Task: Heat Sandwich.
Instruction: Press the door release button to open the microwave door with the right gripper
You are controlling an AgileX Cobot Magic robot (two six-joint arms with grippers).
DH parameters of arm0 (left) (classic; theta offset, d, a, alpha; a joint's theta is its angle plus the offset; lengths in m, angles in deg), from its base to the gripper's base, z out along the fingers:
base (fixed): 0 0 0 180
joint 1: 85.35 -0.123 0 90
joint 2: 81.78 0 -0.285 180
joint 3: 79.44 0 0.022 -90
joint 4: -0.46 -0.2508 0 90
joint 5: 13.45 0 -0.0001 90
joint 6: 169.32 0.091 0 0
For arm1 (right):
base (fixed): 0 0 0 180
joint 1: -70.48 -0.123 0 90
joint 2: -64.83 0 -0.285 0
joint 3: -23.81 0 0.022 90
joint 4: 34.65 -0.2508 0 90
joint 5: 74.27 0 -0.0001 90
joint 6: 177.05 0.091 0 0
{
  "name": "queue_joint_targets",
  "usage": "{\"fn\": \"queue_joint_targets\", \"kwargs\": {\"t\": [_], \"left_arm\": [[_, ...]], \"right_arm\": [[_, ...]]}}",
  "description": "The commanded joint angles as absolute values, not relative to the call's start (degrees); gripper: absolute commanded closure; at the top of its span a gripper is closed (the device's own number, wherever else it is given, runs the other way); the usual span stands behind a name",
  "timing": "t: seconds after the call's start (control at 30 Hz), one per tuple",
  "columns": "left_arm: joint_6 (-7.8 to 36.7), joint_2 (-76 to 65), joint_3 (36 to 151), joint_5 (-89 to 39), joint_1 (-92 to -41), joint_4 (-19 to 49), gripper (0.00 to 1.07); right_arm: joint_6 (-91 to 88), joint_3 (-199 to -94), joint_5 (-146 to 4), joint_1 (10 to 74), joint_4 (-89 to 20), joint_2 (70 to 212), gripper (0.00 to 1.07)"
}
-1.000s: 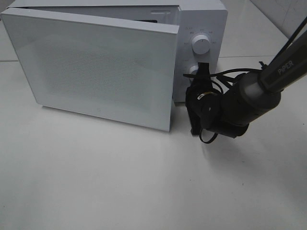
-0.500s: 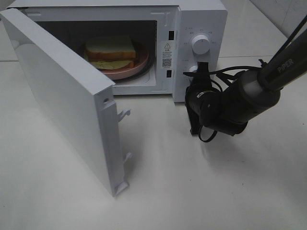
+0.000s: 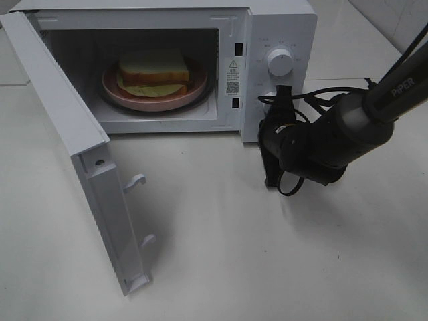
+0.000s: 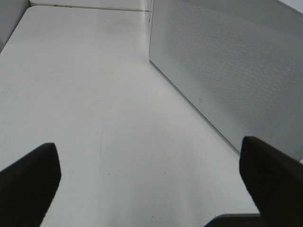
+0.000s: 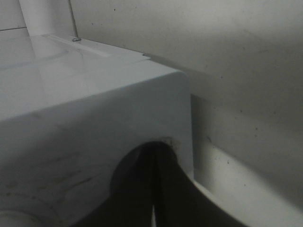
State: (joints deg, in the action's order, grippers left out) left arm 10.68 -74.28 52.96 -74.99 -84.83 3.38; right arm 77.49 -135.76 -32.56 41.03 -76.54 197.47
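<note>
Exterior high view: the sandwich [image 3: 154,67] sits on a pink plate [image 3: 127,100] inside the open microwave [image 3: 301,13], near the right gripper [image 3: 281,92], whose fingers are together against the control panel [image 3: 299,87], while the left gripper [image 4: 149,151] is out of view.

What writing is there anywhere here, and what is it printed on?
"PiPER": on the right arm.
Stickers on the microwave door frame: too small to read.
Marks around the upper dial: too small to read.
Tiny mark on the door outer face: blurred.
</note>
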Motion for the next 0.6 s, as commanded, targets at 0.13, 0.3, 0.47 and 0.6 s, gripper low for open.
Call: {"fn": "queue_joint_targets", "kwargs": {"t": [0.13,0.3,0.47,0.6], "left_arm": [[10.68,-75.25,52.85,-74.7,-85.06,3.38,0.1],[10.68,-75.25,52.85,-74.7,-85.06,3.38,0.1],[10.68,-75.25,52.85,-74.7,-85.06,3.38,0.1],[10.68,-75.25,52.85,-74.7,-85.06,3.38,0.1]], "right_arm": [[77.09,-139.37,-26.54,42.98,-68.8,196.38,1.07],[77.43,-136.39,-27.46,42.41,-68.52,194.89,1.07],[80.93,-132.72,-28.38,41.55,-67.66,193.97,1.07],[81.9,-128.19,-28.49,40.52,-67.14,191.51,1.07]]}}
